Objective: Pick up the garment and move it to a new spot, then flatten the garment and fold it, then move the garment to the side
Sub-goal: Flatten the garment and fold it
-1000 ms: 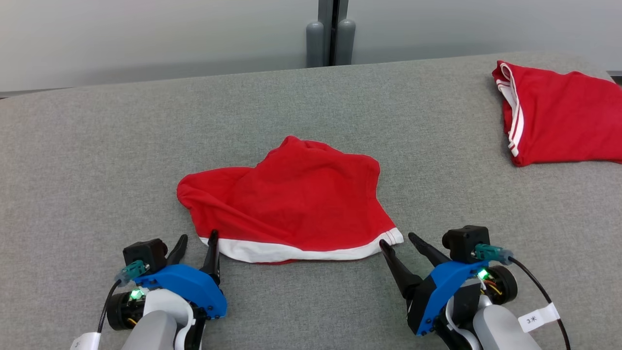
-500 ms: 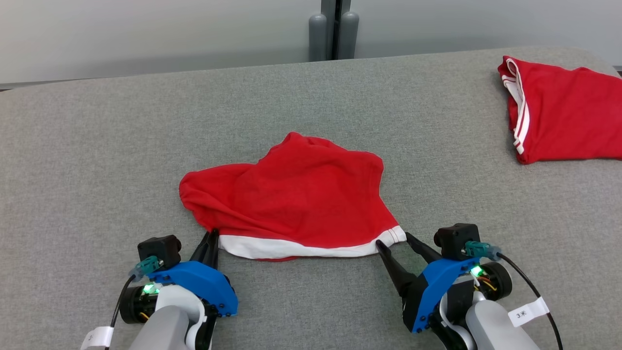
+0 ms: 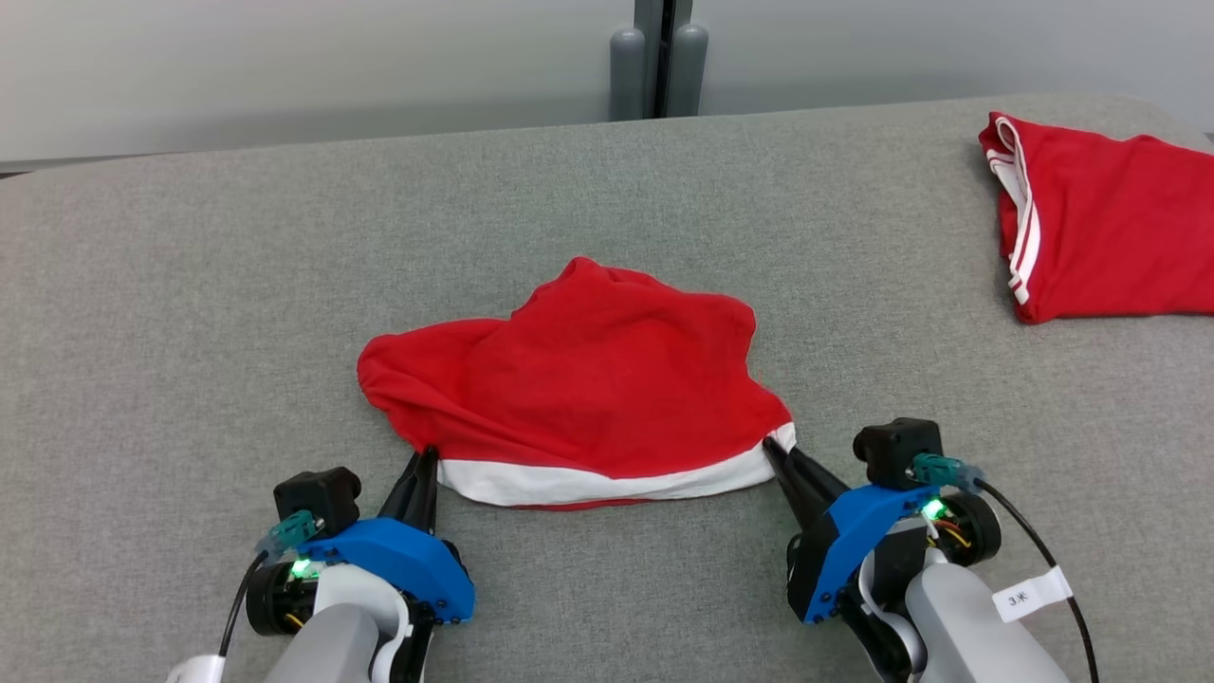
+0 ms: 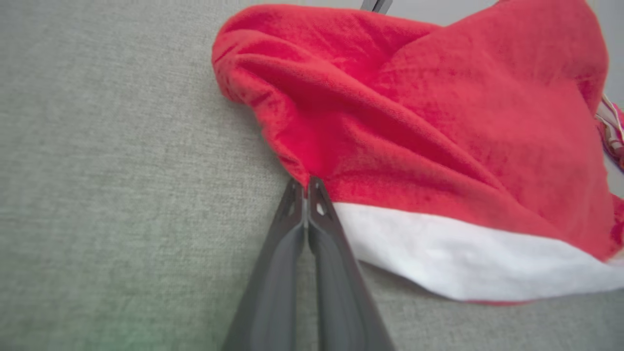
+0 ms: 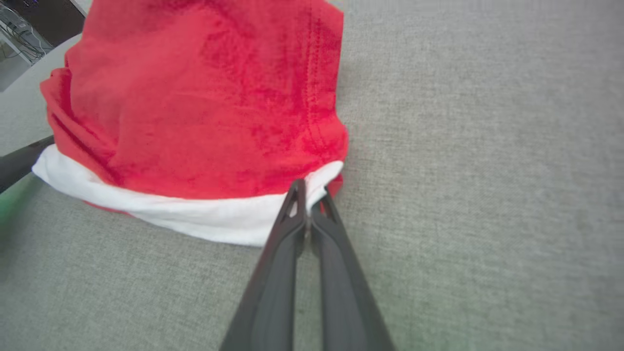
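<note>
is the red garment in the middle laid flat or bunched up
Bunched up: the garment lies humped with loose folds, its white band curved.

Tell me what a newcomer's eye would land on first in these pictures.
The crumpled red garment with a white band, in the middle of the grey surface, draws the eye first. The left gripper and right gripper are each shut on one near corner of it. A second red garment, white-striped, lies at the far right.
</note>
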{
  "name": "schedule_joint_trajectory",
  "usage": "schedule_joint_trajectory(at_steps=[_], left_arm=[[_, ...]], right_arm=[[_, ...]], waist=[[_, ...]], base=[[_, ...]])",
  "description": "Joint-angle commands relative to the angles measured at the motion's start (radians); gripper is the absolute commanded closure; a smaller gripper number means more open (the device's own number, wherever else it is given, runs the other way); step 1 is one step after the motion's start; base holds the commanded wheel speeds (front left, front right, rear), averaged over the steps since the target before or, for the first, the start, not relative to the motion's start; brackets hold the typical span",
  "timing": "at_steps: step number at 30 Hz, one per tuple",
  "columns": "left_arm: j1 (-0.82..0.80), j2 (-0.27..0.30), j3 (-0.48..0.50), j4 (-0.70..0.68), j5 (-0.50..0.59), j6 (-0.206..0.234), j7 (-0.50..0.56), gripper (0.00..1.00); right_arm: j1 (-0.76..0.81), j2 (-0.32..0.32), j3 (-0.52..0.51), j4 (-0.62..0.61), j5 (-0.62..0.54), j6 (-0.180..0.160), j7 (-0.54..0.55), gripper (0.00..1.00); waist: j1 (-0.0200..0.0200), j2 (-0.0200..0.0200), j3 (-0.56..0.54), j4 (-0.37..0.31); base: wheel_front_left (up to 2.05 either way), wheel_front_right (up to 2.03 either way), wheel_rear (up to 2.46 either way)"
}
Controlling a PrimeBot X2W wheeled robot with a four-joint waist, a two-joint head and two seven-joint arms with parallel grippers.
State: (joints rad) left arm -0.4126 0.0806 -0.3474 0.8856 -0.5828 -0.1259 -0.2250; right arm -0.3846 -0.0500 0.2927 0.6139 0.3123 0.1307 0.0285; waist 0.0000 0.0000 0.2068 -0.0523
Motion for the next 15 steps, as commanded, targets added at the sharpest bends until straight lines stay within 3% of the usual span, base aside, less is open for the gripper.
schedule_joint_trajectory(at_steps=[1,7,15], left_arm=[[0.016,0.006,-0.006,-0.02,-0.009,-0.007,-0.013,1.0],[0.068,0.029,0.004,-0.194,-0.068,-0.007,-0.037,1.0],[0.166,0.068,0.011,-0.584,-0.184,-0.007,-0.008,1.0]], right_arm=[[-0.019,-0.001,-0.006,-0.002,0.01,0.0,-0.025,1.0],[-0.009,-0.001,-0.054,-0.108,0.004,0.0,-0.091,1.0],[0.127,-0.001,-0.153,-0.439,-0.056,0.0,0.024,1.0]], waist=[[0.0,0.0,-0.008,-0.002],[0.0,0.0,-0.041,-0.008],[0.0,0.0,-0.079,-0.004]], base=[[0.0,0.0,0.0],[0.0,0.0,0.0],[0.0,0.0,0.0]])
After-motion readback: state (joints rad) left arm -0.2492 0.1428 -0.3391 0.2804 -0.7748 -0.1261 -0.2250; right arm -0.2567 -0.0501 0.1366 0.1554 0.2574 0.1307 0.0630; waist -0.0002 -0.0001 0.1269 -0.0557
